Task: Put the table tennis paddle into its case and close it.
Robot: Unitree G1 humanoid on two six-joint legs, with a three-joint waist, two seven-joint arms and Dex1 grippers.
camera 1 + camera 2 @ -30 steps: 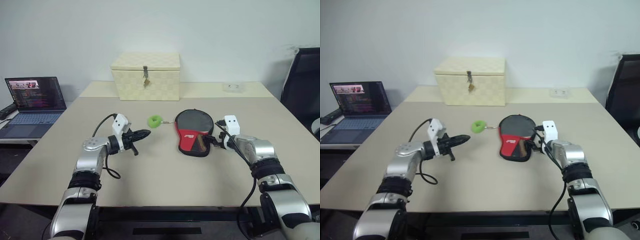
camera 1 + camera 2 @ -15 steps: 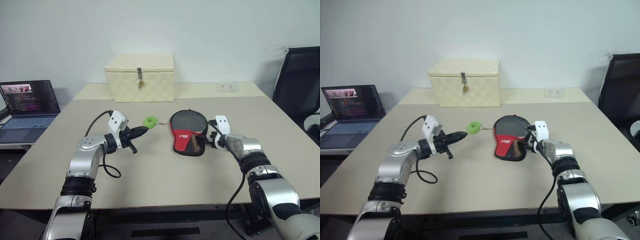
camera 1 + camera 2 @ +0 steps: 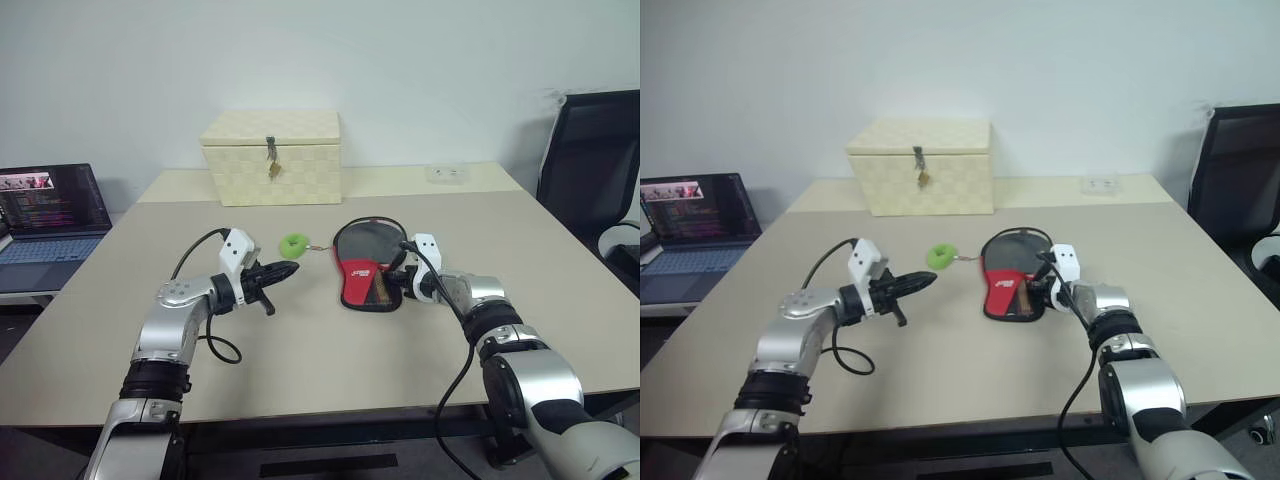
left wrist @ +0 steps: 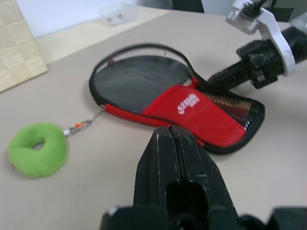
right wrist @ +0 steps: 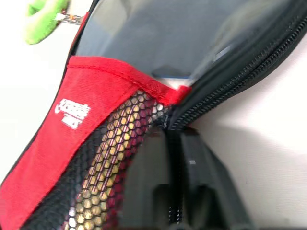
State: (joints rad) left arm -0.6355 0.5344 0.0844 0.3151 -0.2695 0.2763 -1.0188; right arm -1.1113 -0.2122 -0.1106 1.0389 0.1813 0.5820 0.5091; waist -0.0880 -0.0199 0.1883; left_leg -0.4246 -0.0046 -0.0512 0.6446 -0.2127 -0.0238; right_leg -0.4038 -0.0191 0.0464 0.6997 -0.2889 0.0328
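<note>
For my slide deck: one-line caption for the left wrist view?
Shut left gripper faces the case with its green charm; right gripper pinches the case's edge.

head eyes — forward-down over table (image 3: 300,360) | wrist views — close on case (image 4: 201,115); all share it

The paddle-shaped case (image 4: 192,115) is soft cloth, red lower down, with a black see-through mesh pocket (image 5: 115,158) and a toothed black zipper (image 5: 225,91) along its edge. The round paddle face (image 4: 144,76) inside looks smooth, dull black rubber. The green ring charm (image 4: 36,148) is fuzzy, on a little shiny metal chain (image 4: 81,125). The beige table (image 3: 330,350) is smooth and matt.
</note>
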